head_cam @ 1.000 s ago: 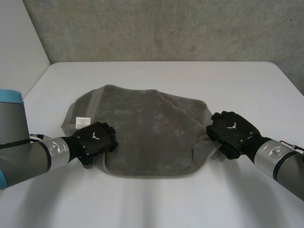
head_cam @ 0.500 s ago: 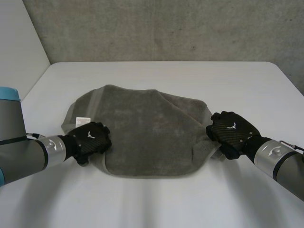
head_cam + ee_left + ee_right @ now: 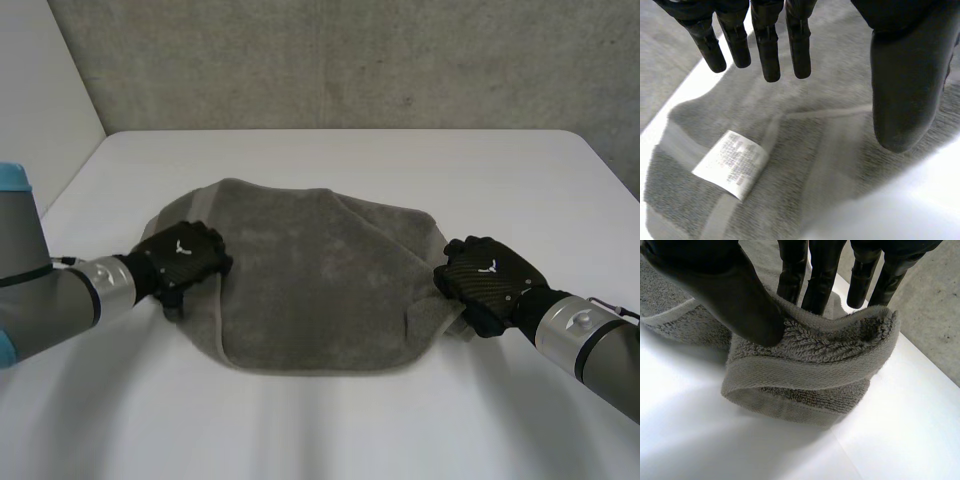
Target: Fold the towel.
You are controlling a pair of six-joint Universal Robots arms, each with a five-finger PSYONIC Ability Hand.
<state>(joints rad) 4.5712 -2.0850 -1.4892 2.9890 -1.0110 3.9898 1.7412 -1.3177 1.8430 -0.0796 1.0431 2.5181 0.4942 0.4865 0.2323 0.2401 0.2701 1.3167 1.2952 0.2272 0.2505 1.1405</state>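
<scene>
The towel (image 3: 320,290) lies mid-frame on the desk (image 3: 340,160); left robot hand (image 3: 180,256) spread over its left corner, right robot hand (image 3: 487,278) pinching its right edge.

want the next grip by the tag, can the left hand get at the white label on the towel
Probably yes. The left hand hangs open over the towel, and the white label lies uncovered just under its fingers. The right hand pinches the towel's opposite edge, out of the way.
</scene>
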